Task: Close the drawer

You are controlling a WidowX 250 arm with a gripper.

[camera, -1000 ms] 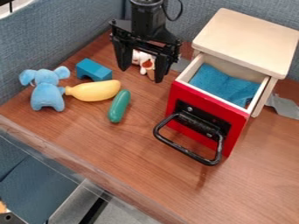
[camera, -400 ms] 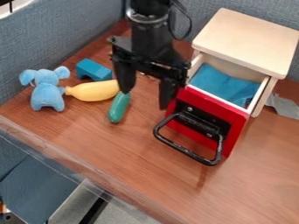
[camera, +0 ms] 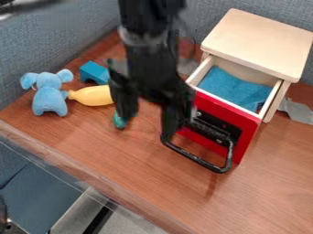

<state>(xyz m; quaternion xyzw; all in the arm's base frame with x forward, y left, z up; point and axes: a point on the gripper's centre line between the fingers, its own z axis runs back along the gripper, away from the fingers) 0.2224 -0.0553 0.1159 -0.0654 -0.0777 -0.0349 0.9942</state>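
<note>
Claw (camera: pixel 148 112), black, one: fingers spread, nothing pinched; hanging over the table (camera: pixel 122 164), with one fingertip overlapping the handle's corner in the view, contact not certain. Drawer (camera: pixel 273 101), one: pulled out, lying to the view's right of the claw. Front (camera: pixel 235 118), red, facing the view's lower left. Handle (camera: pixel 196 159), black loop, jutting from that front toward the table's near edge. Closing line, as judged: toward upper right, along the drawer's length; the claw, off the front's left side, would want shifting nearer the camera, outside the handle, before a push. Cabinet (camera: pixel 260 43), pale wood, behind the front. Cloth (camera: pixel 235 89), blue, inside the drawer. Beyond the claw, to the left: green toy (camera: pixel 120 121), partly hidden; yellow toy (camera: pixel 92 96); blue block (camera: pixel 94 73); blue stuffed animal (camera: pixel 49 98), farthest out.
</note>
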